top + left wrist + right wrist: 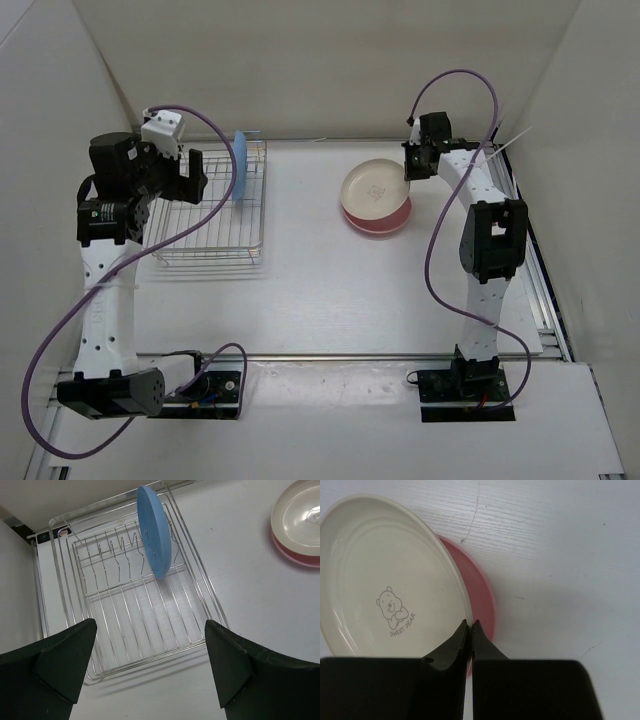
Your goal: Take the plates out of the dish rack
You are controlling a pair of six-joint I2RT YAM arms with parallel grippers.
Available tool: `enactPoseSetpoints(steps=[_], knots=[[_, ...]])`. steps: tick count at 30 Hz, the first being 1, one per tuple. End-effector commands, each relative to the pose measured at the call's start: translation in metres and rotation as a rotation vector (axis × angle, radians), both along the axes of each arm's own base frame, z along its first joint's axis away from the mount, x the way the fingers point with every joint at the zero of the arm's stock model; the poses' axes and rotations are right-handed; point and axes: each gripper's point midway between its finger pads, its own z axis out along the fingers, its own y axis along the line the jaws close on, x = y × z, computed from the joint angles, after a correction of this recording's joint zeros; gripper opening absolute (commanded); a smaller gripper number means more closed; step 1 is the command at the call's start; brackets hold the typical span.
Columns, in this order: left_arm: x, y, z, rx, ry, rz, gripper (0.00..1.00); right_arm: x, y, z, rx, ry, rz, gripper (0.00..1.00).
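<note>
The light blue plate (241,165) stands on edge in the far right slots of the silver wire dish rack (215,245); the left wrist view shows both the plate (155,532) and the rack (135,625). My left gripper (190,172) hovers open and empty above the rack's left side (150,665). The cream-white plate (375,188) is held tilted above the pink plate (380,224) on the table at the right. My right gripper (410,165) is shut on the cream-white plate's (385,575) right rim (469,625), above the pink plate (482,597).
White walls close in the table at the back and on both sides. The rack sits by the left wall. A metal rail runs along the table's right edge (535,290). Purple cables loop off both arms.
</note>
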Motion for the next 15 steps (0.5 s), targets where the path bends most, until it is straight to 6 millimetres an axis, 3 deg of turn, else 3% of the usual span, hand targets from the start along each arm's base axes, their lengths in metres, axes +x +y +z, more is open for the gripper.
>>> enactPoseSetpoints(steps=[1, 15], knots=[[-0.009, -0.008, 0.017, -0.047, -0.06, -0.034, 1.0, 0.013, 0.007, 0.012, -0.011, -0.072, 0.012, 0.0], [-0.018, -0.016, 0.02, -0.077, -0.06, -0.074, 1.0, 0.008, 0.003, -0.014, -0.045, -0.023, 0.018, 0.0]])
